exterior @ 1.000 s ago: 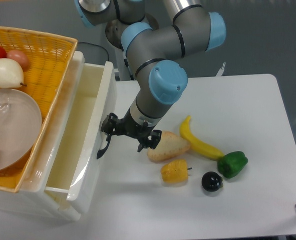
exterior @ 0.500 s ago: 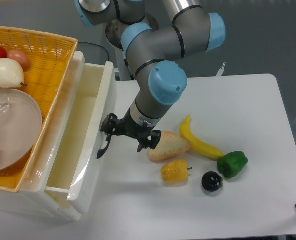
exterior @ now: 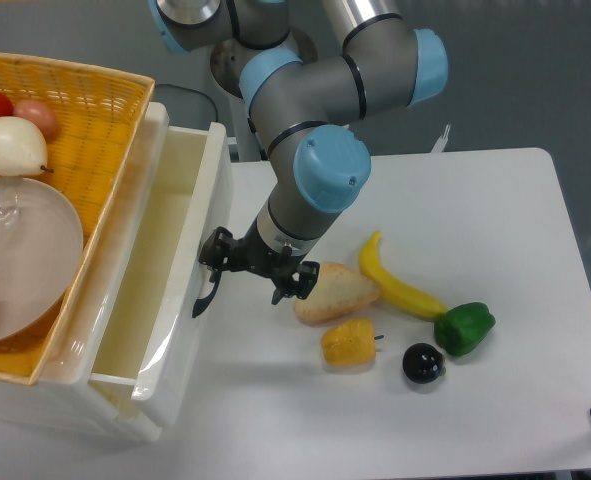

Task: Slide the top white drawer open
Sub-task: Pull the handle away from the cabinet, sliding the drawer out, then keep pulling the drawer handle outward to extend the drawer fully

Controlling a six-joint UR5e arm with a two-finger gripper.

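White desk (exterior: 475,200), and on its left side the top white drawer (exterior: 165,270) stands pulled out, glossy, deep, bare inside. The tool (exterior: 250,268) sits at its black handle (exterior: 207,295); grip state unclear.

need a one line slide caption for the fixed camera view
UR5e gripper at the black handle of the pulled-out top white drawer, toy food on the table beside it.
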